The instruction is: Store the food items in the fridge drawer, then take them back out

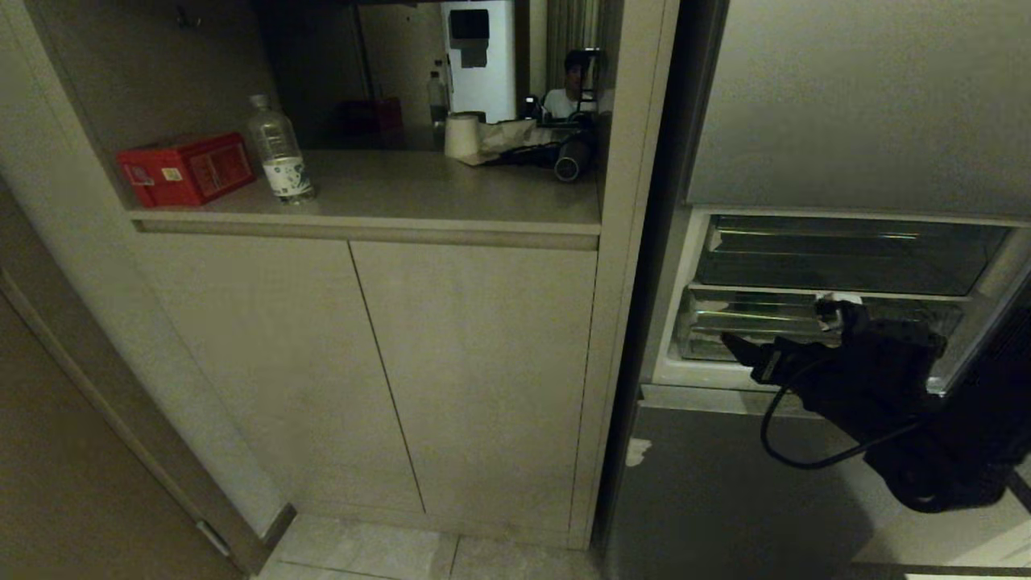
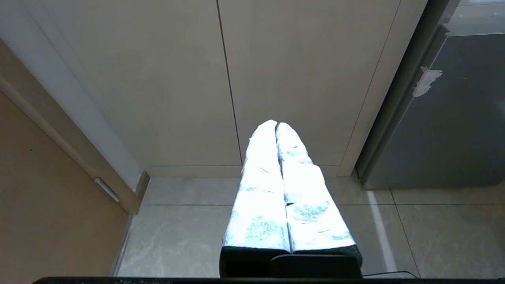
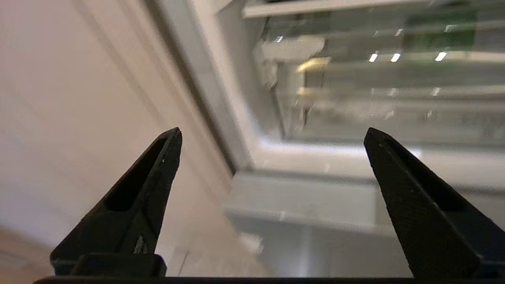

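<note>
head view: right gripper point(image 1: 745, 351), jaws spread wide and empty, hangs just before the fridge drawer point(image 1: 725, 322), which lies straight ahead; left gripper point(image 2: 276, 126) pinched together, out of view.

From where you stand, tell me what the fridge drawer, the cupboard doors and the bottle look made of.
Drawer: clear hard plastic, glossy; light streaks glint off its front.
Cupboard doors: matt beige board, probably laminate; flat, no grain or shine.
Bottle: thin clear plastic with a printed label; you see through it.
</note>
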You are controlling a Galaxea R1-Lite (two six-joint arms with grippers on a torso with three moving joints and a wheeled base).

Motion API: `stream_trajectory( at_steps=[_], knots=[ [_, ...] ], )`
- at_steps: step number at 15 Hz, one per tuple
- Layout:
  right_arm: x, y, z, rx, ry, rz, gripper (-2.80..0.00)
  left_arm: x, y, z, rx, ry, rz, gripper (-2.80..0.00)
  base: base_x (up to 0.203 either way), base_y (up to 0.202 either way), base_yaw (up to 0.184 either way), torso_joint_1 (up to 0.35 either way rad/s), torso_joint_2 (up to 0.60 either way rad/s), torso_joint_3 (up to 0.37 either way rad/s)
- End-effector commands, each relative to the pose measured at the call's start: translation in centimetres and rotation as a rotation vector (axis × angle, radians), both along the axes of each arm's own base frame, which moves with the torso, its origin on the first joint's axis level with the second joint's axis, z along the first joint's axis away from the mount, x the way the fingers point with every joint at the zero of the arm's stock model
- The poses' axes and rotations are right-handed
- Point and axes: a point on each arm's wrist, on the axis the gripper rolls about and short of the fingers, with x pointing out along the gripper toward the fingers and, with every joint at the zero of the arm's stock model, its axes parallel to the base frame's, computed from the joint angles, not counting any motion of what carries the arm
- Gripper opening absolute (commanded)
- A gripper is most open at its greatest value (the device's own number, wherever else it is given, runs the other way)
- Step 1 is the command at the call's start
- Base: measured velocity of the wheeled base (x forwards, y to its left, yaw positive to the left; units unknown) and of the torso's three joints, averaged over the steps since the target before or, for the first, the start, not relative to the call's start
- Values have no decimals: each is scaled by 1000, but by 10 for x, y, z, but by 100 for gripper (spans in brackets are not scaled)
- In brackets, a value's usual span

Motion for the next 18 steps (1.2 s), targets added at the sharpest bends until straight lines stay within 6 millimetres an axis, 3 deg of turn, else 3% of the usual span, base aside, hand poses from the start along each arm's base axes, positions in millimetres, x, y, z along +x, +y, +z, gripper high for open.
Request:
stream_trajectory(
  at_steps=[1, 7, 18],
  knots=[
    [28, 1, -23, -24, 1, -16, 0, 0, 0, 0, 0, 3, 1, -280, 0, 0, 0, 0, 0, 0],
    [65, 7, -39, -79, -58, -96, 0, 0, 0, 0, 0, 3, 0, -280, 0, 0, 0, 0, 0, 0],
    [100, 25, -53, -85, -95, -146, 0, 0, 0, 0, 0, 3, 0, -280, 0, 0, 0, 0, 0, 0]
  ],
)
